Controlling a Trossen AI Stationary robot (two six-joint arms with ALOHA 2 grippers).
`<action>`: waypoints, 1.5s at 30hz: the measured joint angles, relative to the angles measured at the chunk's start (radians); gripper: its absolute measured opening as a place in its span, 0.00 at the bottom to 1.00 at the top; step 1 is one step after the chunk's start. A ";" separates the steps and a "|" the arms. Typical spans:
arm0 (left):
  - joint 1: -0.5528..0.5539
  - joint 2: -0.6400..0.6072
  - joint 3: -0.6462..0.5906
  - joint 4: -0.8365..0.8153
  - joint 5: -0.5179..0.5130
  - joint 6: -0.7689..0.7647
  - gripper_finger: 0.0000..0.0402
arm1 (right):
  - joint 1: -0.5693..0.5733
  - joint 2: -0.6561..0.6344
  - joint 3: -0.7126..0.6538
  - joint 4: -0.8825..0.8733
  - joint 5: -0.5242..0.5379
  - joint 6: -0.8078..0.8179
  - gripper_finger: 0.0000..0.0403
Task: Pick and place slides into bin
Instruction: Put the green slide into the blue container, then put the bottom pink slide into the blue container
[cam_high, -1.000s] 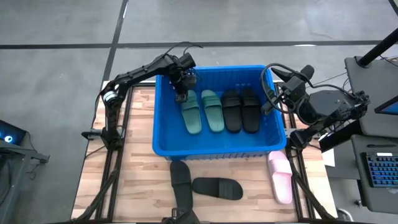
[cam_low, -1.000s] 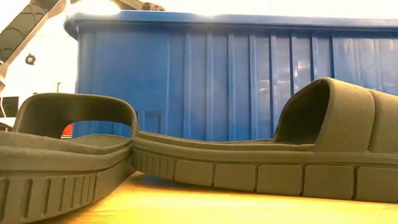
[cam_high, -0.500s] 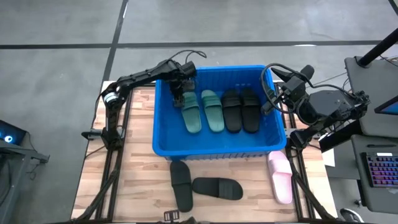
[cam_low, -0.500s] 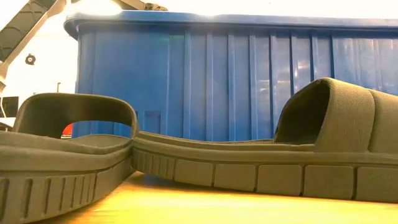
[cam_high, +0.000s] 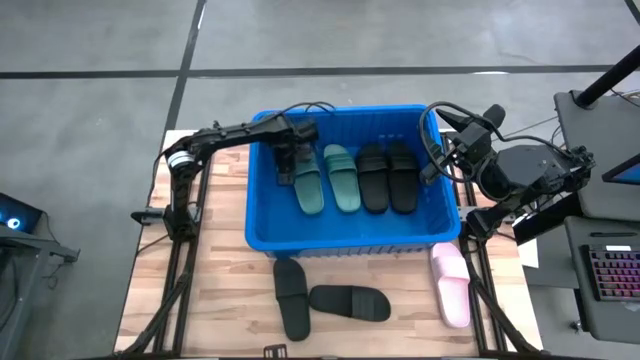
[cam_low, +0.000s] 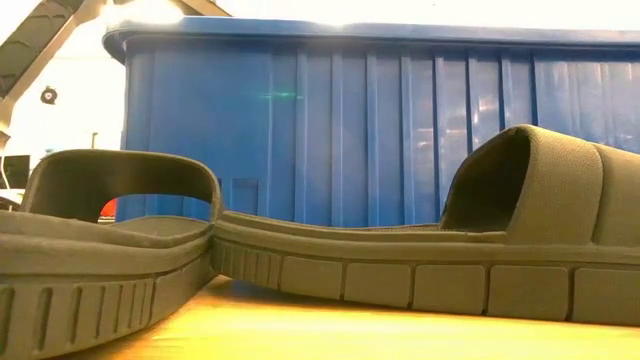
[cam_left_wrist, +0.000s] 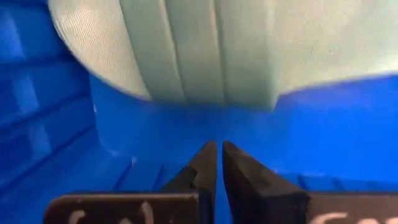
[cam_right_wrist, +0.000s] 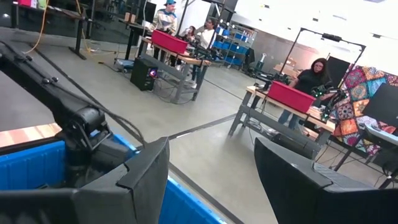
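The blue bin (cam_high: 340, 240) holds two sage green slides (cam_high: 308, 185) (cam_high: 343, 180) and two black slides (cam_high: 375, 178) (cam_high: 403, 176), lying flat side by side on its floor. My left gripper (cam_high: 287, 172) (cam_left_wrist: 219, 152) is down inside the bin at its far left. It is shut on nothing, just off the left side of the left green slide (cam_left_wrist: 186, 50). My right gripper (cam_high: 434, 160) (cam_right_wrist: 211, 174) waits open over the bin's far right corner. Two more black slides (cam_high: 291, 297) (cam_high: 350, 302) and a pale pink one (cam_high: 451, 285) lie soles down on the table in front of the bin.
In the low view the two black slides (cam_low: 100, 260) (cam_low: 450, 260) fill the foreground before the bin's near wall (cam_low: 400, 120). Bare wooden table (cam_high: 215, 290) lies left of the bin. People and workbenches show in the room beyond (cam_right_wrist: 311, 81).
My left gripper has gone down into the bin and a little toward the table's near and left edges, ending beside the left green slide's far end. The slides have stayed where they were.
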 joint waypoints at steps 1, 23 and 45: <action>0.000 0.000 -0.013 0.000 -0.027 0.000 0.03 | 0.000 0.000 0.000 0.000 0.000 0.000 0.56; -0.009 0.000 -0.148 0.255 -0.054 -0.020 0.00 | 0.000 0.000 0.000 0.000 0.000 -0.016 0.56; -0.015 -0.052 -0.117 0.231 0.008 -0.083 0.00 | 0.000 0.000 0.000 0.000 0.001 -0.016 0.56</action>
